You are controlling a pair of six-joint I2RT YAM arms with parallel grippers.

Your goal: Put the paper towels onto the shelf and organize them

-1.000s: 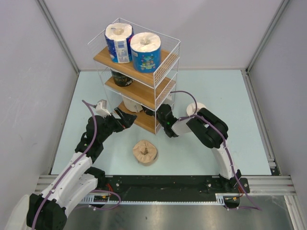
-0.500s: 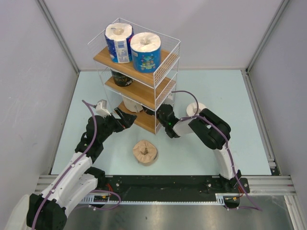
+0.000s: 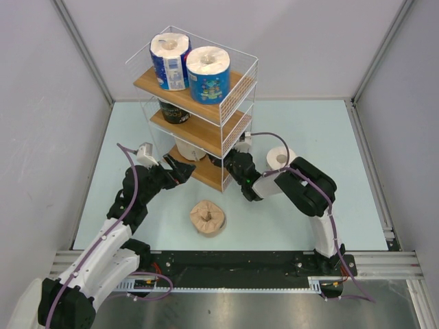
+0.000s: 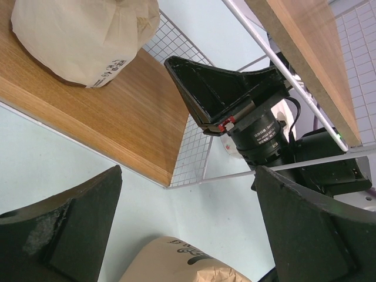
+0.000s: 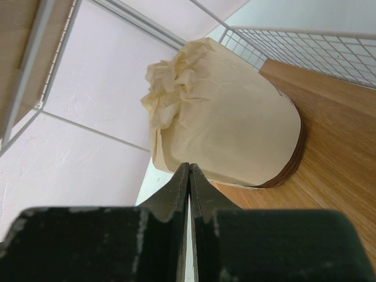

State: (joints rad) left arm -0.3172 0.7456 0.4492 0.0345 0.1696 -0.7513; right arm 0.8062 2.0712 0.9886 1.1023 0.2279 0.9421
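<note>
The shelf [image 3: 147,82] stands at the back centre. Two blue-wrapped rolls [image 3: 170,60] [image 3: 208,73] stand on its top board. A dark roll [image 3: 174,111] is on the middle board. A cream roll [image 3: 190,151] sits on the bottom board [image 4: 117,123]; it also shows in the right wrist view [image 5: 229,117]. A tan-brown roll [image 3: 208,218] lies on the table in front. A white roll [image 3: 280,157] stands behind my right arm. My left gripper [image 3: 184,169] is open and empty at the shelf's front. My right gripper [image 3: 226,163] is shut and empty, its tip [image 5: 188,170] close to the cream roll.
Grey walls close in the light blue table on the left, back and right. A metal rail [image 3: 240,262] with the arm bases runs along the near edge. The shelf's wire mesh side [image 4: 194,153] lies between my two grippers.
My right arm's elbow has shifted right and nearer, showing more of the white roll. Its gripper has risen and drawn back slightly. The left arm has not moved.
</note>
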